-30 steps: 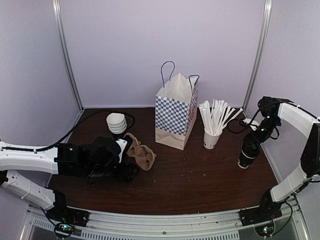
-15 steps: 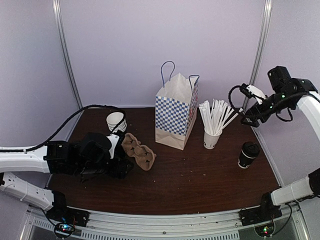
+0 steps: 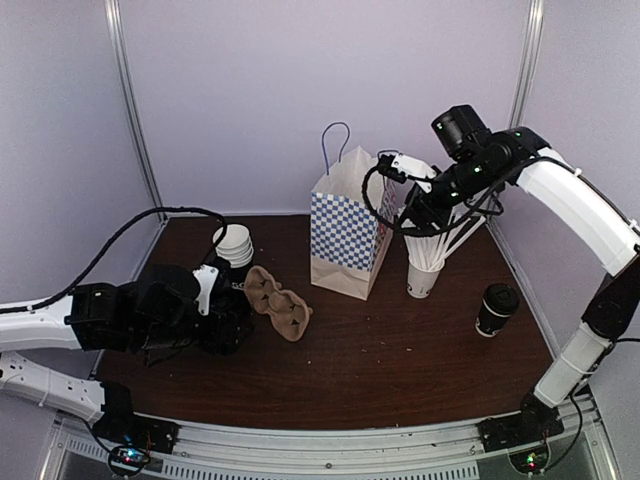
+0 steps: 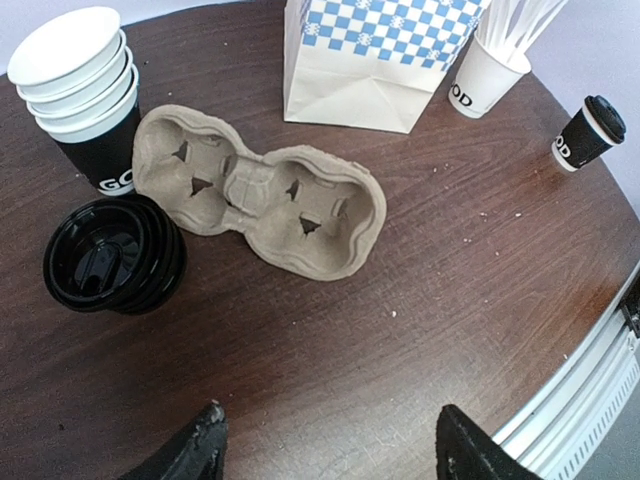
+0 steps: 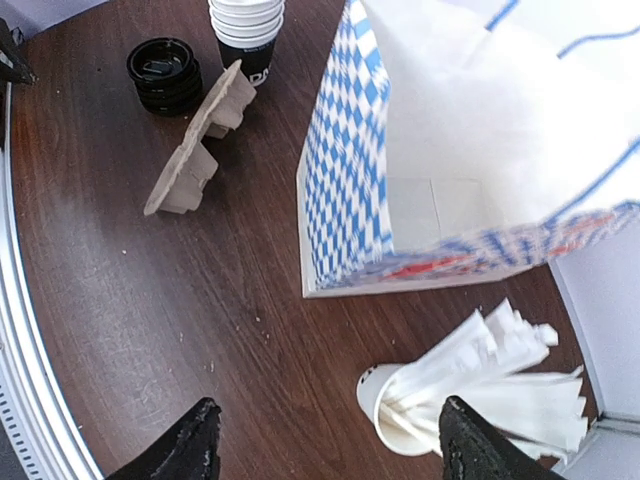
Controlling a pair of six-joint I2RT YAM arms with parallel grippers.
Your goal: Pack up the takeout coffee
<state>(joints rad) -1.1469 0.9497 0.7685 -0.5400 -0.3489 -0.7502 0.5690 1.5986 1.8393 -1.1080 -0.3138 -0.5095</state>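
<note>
Coffee (image 3: 497, 308) stands upright on the table (image 3: 400, 370) with its lid on, well apart from both grippers; nothing touches it. From the right gripper (image 3: 412, 215) it sits lower down and off toward the robot's right, past the white cup of sticks (image 3: 425, 278).

That right gripper hangs high in the air, over the stick cup and just beside the open top of the bag (image 3: 350, 225); its fingers (image 5: 200, 452) are spread wide with nothing between them; its own camera looks down into the bag's mouth, with the stick cup nearer the fingers.

The left gripper (image 4: 335, 455) hovers low over the table on the far side of the scene; its jaws are also held wide and are empty. Just ahead of it lies the cardboard carrier (image 4: 260, 190); to the left of that, a pile of black lids (image 4: 110, 255); behind the lids, a stack of lidless cups (image 4: 85, 95). From this gripper the bag stands beyond the carrier; the coffee is far off to its right, near the table's edge, small in the corner of its view.
</note>
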